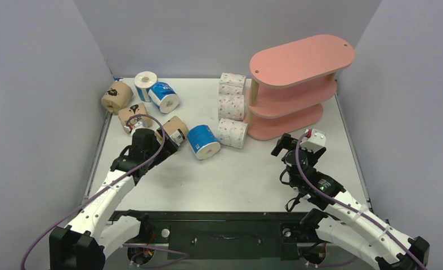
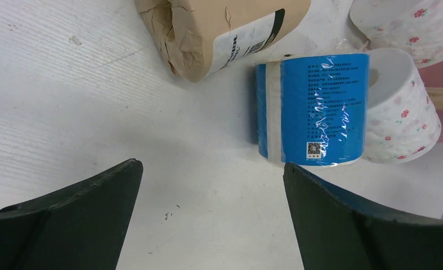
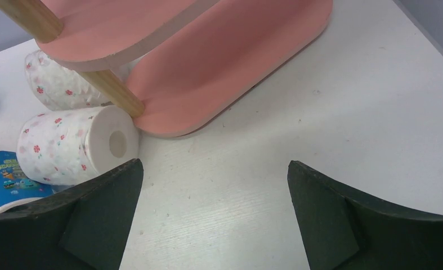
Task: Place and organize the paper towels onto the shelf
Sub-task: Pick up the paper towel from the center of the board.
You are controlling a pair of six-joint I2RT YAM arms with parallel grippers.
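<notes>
Your left gripper (image 2: pixel 210 169) is spread wide with nothing between its fingers (image 2: pixel 67 219), and it hangs low over the white table (image 2: pixel 67 84). Just ahead of it a blue roll (image 2: pixel 314 109) lies on its side. A brown roll (image 2: pixel 224 28) lies close by on the left, and a pink-dotted roll (image 2: pixel 402 112) sits just beside the blue roll's far end. Your right gripper (image 3: pixel 213 169) is also fully released and empty, and it points at the foot of the shelf (image 3: pixel 230 62). The shelf's bottom board rests on the table, and one wooden post (image 3: pixel 115 93) stands just beside the open end of that same dotted roll. In the top view the pink shelf stands at the far right of the table, and all nine paper towels lie on the tabletop to its left. The three dotted ones form a short column next to the shelf, with the middle dotted roll (image 1: pixel 231 106) and the far dotted roll (image 1: pixel 232 83) behind the near one. Farther left, an upright blue roll (image 1: pixel 145 84) stands on end beside a tilted blue roll (image 1: pixel 164 97). Two more brown rolls, the far brown roll (image 1: pixel 116 97) and the edge brown roll (image 1: pixel 133 117), lie near the table's left edge, just beyond your left arm.
</notes>
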